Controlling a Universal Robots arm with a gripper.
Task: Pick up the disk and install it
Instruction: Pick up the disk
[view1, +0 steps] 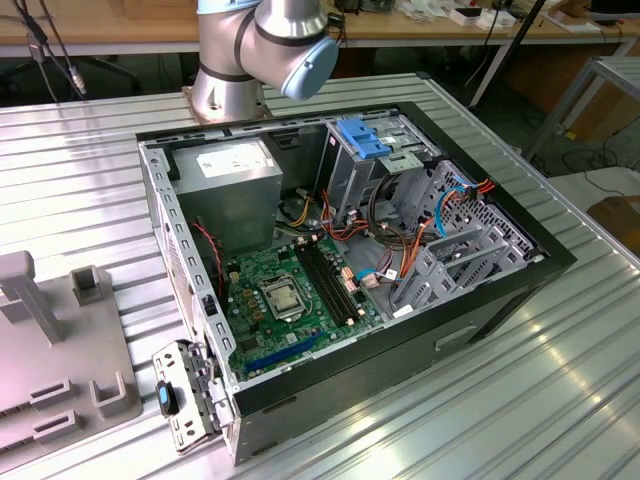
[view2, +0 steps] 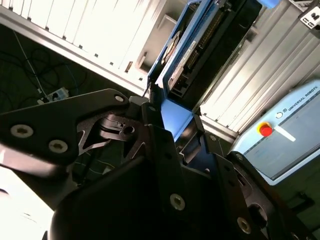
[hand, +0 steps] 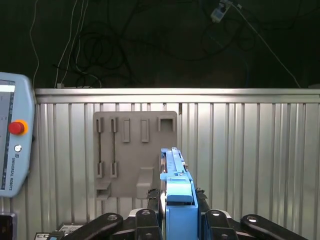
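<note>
A big silver worktop (view1: 560, 380) with long ridges fills the room's middle. On it lies a black computer case (view1: 390, 385) with its side off, so you can look inside. In the case there is a grey power box (view1: 235, 185), a green board (view1: 290, 300) with lots of small parts, and red, orange and blue wires. There is also a tall metal cage (view1: 350, 180) with a blue bracket (view1: 362, 137) on top.

The robot arm (view1: 265, 50) is silver and light blue. In the exterior view its thick base stands on the worktop just behind the case.

A flat grey holder (view1: 60, 370) with slots and small blocks lies on the worktop at the exterior view's left, apart from the case. In the first wrist view the same grey holder (hand: 135, 150) lies on the ridged worktop beyond the gripper.

A light blue control box (hand: 15, 145) with a screen and a red button (hand: 16, 127) sits by the edge of the worktop, and the second wrist view shows it too (view2: 285, 145).

The disk (hand: 175, 170) is in the gripper (hand: 178, 200), up in the air and off the worktop. It is not in the case. In the first wrist view it is seen edge on, with a bright blue rail facing the camera. In the second wrist view the disk (view2: 200, 45) shows a dark side with blue along it, and it sticks out past the fingertips.

The gripper (view2: 175, 117) is black, with silver screws. Its fingers (hand: 154, 200) are pressed in from both sides, pinching the blue end of the disk.
</note>
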